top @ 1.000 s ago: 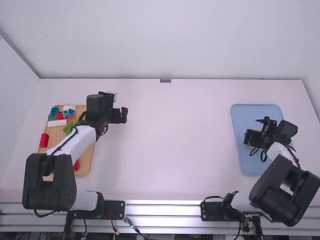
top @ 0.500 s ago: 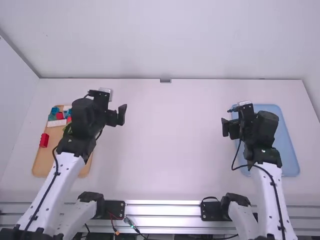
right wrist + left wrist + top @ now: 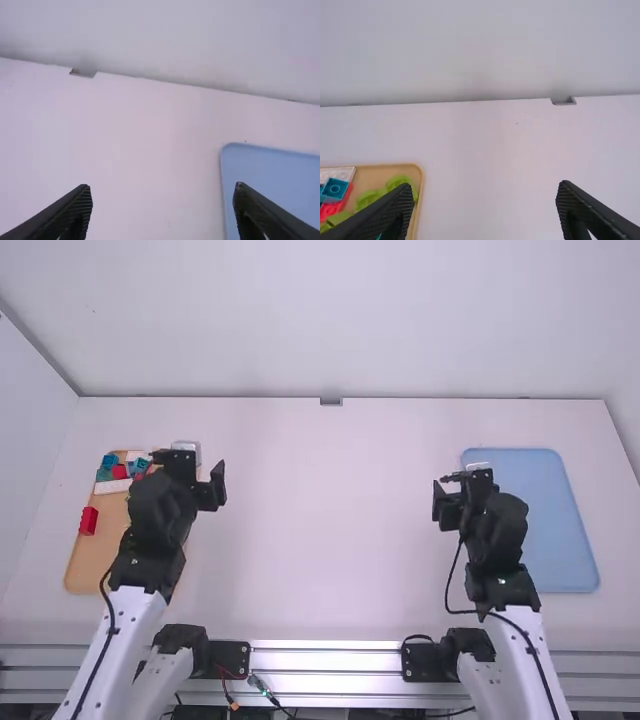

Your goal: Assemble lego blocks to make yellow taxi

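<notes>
My left gripper (image 3: 190, 468) is above the right edge of the wooden tray (image 3: 82, 565). In the left wrist view the left gripper (image 3: 485, 200) stands open with nothing between its fingers. Teal blocks (image 3: 104, 474), a white block (image 3: 113, 486) and a red block (image 3: 88, 521) lie on that tray. Light green pieces (image 3: 368, 199) and a teal block (image 3: 334, 188) appear in the left wrist view. My right gripper (image 3: 460, 495) hangs at the left edge of the blue tray (image 3: 560, 540); seen from its wrist, the right gripper (image 3: 162, 200) is open and holds nothing.
The white table (image 3: 330, 530) stretches between the two trays, with a wall (image 3: 330, 320) along its far edge. A small grey fitting (image 3: 331, 401) sits at the middle of that edge. The left arm covers part of the wooden tray.
The right gripper has come away from over the blue tray and shifted left, its arm now straighter. The left gripper has moved a little to the left, and its arm has changed pose.
</notes>
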